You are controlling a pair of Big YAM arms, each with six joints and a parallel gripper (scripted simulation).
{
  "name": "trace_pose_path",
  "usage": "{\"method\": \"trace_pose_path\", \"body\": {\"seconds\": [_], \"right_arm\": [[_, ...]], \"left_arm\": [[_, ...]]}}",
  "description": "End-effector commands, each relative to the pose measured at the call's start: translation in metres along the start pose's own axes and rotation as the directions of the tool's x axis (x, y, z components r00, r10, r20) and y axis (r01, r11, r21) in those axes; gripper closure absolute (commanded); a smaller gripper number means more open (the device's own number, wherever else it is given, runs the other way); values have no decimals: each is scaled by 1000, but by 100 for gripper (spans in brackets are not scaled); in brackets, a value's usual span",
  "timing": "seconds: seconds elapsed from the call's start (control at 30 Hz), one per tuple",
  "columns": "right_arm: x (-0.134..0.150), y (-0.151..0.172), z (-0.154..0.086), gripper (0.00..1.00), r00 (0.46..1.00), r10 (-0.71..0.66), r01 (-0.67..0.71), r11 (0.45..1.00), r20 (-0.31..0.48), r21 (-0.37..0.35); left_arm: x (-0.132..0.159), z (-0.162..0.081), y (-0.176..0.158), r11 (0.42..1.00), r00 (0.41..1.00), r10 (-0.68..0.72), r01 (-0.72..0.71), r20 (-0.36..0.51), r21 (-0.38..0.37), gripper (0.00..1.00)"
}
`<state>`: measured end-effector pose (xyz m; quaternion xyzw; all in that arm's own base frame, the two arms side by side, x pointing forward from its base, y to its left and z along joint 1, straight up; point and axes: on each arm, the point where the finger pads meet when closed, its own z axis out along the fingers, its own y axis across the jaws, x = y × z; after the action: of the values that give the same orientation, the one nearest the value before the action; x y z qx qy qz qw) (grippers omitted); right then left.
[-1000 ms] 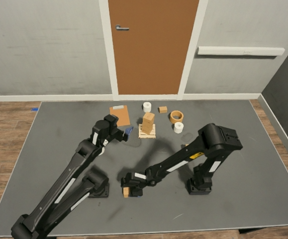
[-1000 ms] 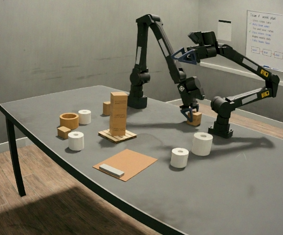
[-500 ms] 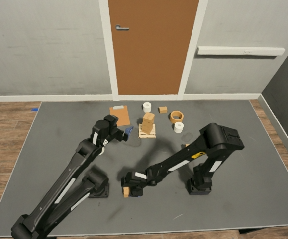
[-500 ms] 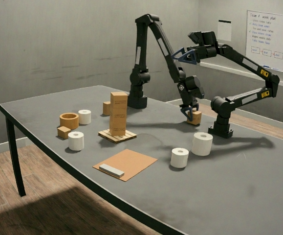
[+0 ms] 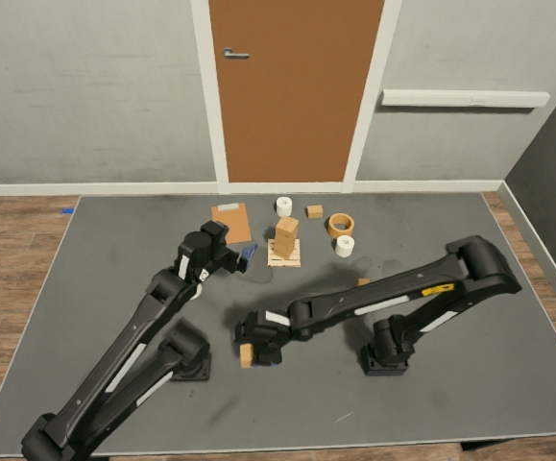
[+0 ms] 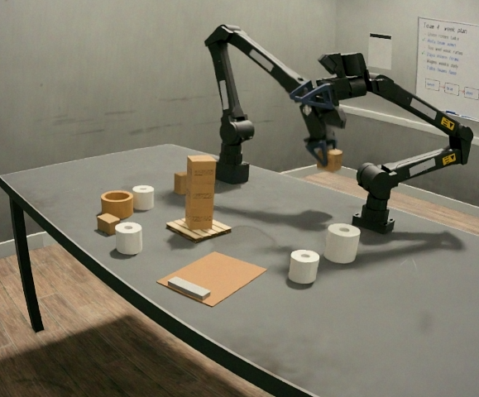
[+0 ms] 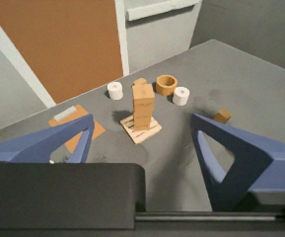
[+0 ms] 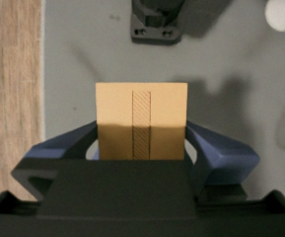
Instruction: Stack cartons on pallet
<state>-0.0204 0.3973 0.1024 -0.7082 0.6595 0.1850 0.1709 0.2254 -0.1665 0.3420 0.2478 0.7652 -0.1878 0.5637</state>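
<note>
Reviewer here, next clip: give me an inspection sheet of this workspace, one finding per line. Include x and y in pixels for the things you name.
Surface: grey table [image 5: 417, 401] [image 6: 380, 341], faint smudges and scratches.
Job's things: three cartons in a column [image 5: 284, 243] [image 6: 200, 192] [image 7: 143, 109] on the pallet [image 5: 293, 262] [image 6: 174, 225] [image 7: 155, 130]; fourth carton [image 5: 246, 355] [image 6: 330, 160] [image 8: 142, 114] held above the table. Base numbers not visible.
Clutter: white rolls, tape ring [image 5: 333, 231] [image 6: 117, 211] [image 7: 167, 91], clipboard [image 5: 235, 228] [image 6: 227, 273] [image 7: 97, 129], two smaller boxes; none seen touching the column.
Grippers: left [image 7: 142, 120] open, nothing held; right [image 8: 142, 123] shut on the fourth carton.
Cables: nothing seen.
Surroundings: door, grey walls, whiteboard, wood floor.
</note>
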Motion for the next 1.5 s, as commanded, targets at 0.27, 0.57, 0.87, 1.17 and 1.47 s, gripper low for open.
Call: {"method": "trace_pose_path", "body": {"seconds": [0.27,0.57,0.87,1.17,1.47], "right_arm": [[-78,0,-104,45,1000,-4,4,1000,30,2],[-82,0,-107,45,999,-4,4,1000,40,2],[-72,0,-98,45,1000,-2,2,1000,24,1],[-72,0,-98,45,1000,-2,2,1000,24,1],[-72,0,-98,45,1000,-2,2,1000,24,1]], "left_arm": [[-16,-5,0,1000,1000,9,-9,23,1,0],[-59,5,-17,998,998,21,-25,59,52,0],[-101,33,-46,991,997,40,-47,59,124,0],[-107,33,-49,990,997,41,-50,68,132,0],[-106,34,-49,990,997,41,-50,66,132,0]]}}
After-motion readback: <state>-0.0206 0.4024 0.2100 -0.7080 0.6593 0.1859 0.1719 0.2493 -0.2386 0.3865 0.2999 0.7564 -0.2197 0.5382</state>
